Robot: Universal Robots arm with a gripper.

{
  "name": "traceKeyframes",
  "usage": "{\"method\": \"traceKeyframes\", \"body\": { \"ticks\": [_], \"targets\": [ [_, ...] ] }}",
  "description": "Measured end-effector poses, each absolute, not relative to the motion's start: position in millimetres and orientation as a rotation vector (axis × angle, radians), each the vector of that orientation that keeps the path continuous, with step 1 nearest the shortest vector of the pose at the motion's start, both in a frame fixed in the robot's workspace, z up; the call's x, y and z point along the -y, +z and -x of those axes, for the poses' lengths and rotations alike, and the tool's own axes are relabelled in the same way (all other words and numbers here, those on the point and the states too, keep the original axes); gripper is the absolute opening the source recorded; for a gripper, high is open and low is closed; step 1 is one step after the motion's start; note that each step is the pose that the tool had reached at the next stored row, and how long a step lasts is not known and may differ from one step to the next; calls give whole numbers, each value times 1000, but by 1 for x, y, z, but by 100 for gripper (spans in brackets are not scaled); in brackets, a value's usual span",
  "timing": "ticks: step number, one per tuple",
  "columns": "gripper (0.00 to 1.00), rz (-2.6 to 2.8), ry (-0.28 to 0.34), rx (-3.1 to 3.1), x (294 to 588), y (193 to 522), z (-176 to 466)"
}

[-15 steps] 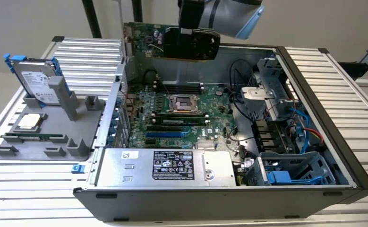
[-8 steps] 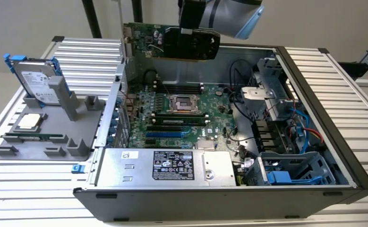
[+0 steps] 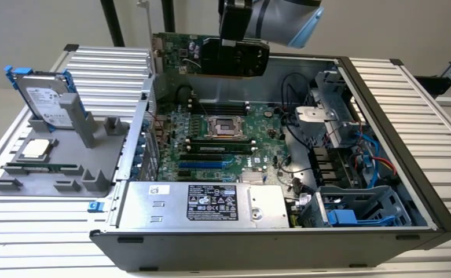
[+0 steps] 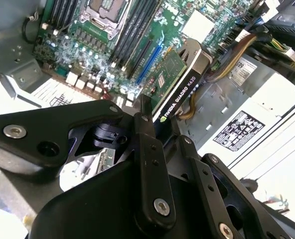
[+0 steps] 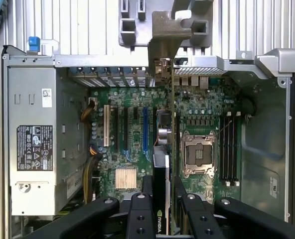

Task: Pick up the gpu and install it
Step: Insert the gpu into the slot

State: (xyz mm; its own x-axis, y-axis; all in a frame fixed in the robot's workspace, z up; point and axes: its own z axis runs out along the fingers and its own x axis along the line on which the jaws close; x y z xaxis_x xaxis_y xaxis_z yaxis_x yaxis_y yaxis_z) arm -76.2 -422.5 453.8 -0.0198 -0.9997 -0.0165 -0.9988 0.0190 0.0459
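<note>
The gpu (image 3: 202, 55), a green card with a black cooler and a silver bracket at its end, hangs in the air above the motherboard of the open computer case (image 3: 399, 174). My gripper (image 3: 239, 41) is shut on its top edge. In the first wrist view the gpu (image 5: 162, 144) is seen edge-on over the motherboard's slots (image 5: 132, 129), with its bracket (image 5: 165, 42) toward the case's rear wall and the gripper (image 5: 162, 183) clamped on it. The second wrist view shows the gpu (image 4: 180, 82) tilted between the black fingers (image 4: 146, 130), apart from the board below.
A grey fixture (image 3: 55, 174) at the exterior view's left carries a silver hard drive with blue frame (image 3: 44, 98), a processor chip (image 3: 36, 149) and a thin memory stick (image 3: 44, 168). Inside the case lie the power supply (image 3: 202, 202), cables (image 3: 376, 162) and a drive cage (image 3: 356, 208).
</note>
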Motion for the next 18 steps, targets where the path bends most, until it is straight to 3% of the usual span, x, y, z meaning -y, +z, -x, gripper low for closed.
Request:
{"method": "traceKeyframes", "body": {
  "ticks": [18],
  "targets": [
    [0, -2185, -68, 2228, 422, 448, 76]
  ]
}}
